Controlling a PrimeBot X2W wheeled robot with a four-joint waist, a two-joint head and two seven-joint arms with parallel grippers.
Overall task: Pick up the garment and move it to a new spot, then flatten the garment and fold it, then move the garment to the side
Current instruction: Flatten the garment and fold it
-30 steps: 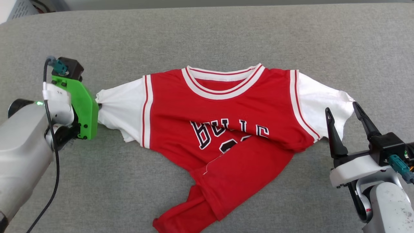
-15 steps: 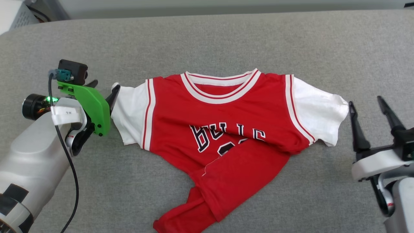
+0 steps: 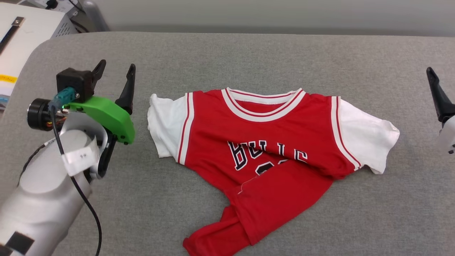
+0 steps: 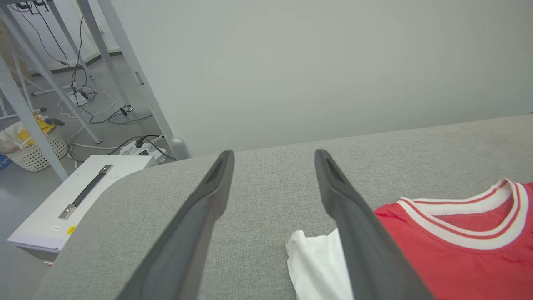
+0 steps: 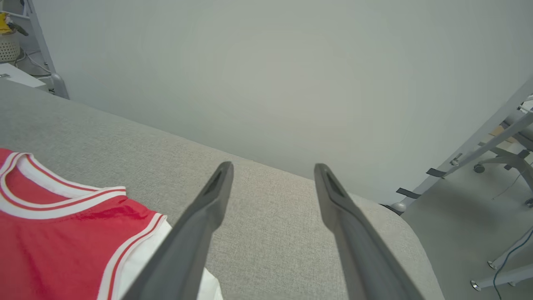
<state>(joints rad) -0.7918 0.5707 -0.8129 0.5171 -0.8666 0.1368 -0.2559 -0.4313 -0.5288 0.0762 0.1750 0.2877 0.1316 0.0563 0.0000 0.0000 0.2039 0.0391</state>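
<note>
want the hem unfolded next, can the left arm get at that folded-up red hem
Probably yes: the left tool is open and empty beside the garment's sleeve, with only bare grey surface between it and the hem.

The garment [image 3: 270, 149] lies on the cushioned surface [image 3: 249, 57] — left gripper [image 3: 117, 64] near its left-hand sleeve; right gripper [image 5: 272, 166] off to its right.

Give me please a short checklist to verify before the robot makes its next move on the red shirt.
1. Left gripper open, clear of the garment: ok.
2. Right gripper open, holding nothing: ok.
3. Both white sleeves spread out: ok.
4. Garment flat: not ok; its lower part is folded up over the lettering.
5. Whole garment on the grey cushion: cannot tell; it reaches the head view's bottom edge.
</note>
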